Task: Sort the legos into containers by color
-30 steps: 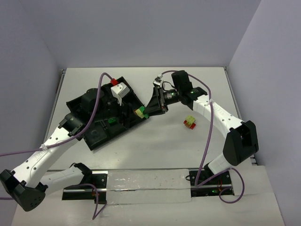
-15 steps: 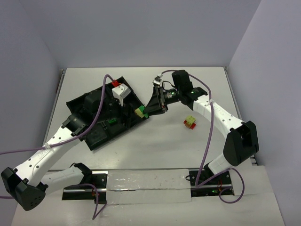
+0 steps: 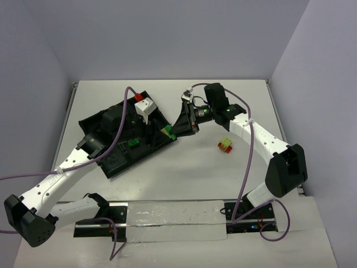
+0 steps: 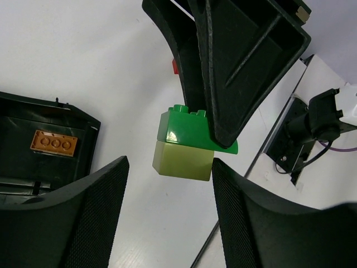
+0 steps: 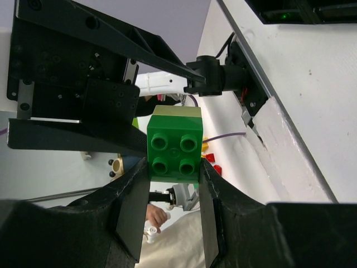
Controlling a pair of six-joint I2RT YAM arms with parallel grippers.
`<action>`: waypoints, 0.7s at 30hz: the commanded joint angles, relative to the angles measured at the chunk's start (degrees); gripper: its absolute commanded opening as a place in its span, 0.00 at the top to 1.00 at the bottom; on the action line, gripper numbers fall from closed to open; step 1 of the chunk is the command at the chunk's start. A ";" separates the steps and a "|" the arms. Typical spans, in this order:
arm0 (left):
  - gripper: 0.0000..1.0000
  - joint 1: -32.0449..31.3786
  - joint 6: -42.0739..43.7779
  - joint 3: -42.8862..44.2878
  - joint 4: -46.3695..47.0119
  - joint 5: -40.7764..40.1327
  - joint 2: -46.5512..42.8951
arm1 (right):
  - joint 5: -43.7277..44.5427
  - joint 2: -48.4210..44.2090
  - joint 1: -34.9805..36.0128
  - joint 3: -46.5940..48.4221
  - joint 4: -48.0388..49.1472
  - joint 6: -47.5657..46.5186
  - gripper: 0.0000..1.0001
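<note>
My right gripper [image 3: 174, 133] is shut on a green lego [image 5: 174, 149] with a yellow-green lego [image 4: 183, 161] stuck to it, held at the right edge of the black tray [image 3: 111, 163]. The pair shows in the top view [image 3: 167, 131]. My left gripper [image 4: 169, 166] is open, its fingers either side of the yellow-green lego and not touching it; in the top view it [image 3: 158, 129] reaches over the tray. An orange lego [image 4: 53, 142] lies in a tray compartment. A green lego [image 3: 133, 143] lies in another.
A red and yellow-green lego cluster [image 3: 226, 145] sits on the white table right of the tray. A red lego [image 3: 135, 97] is at the tray's far corner. Purple cables run along both arms.
My left arm has edged slightly further toward the legos held by my right gripper. The right arm and its legos have barely moved.
</note>
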 commanded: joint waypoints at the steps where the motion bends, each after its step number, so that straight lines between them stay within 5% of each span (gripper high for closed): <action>1: 0.36 -0.37 -0.49 0.96 3.48 1.55 0.05 | -1.92 -3.08 -0.17 -0.57 3.67 1.16 0.91; 6: 0.59 -0.41 -0.76 0.70 3.65 1.29 -0.26 | -1.92 -3.18 -0.09 -0.85 3.86 1.21 0.91; 10: 0.93 -0.36 -0.94 0.52 3.63 0.85 -0.61 | -2.06 -3.30 -0.09 -1.24 4.21 1.39 0.91; 12: 1.00 -0.33 -0.68 0.47 3.30 0.68 -0.88 | -2.27 -3.47 0.00 -1.44 4.91 1.64 0.91; 21: 1.00 -0.39 -0.12 -1.52 1.12 -0.40 -4.43 | -2.54 -3.33 -0.35 -2.24 7.67 3.76 0.92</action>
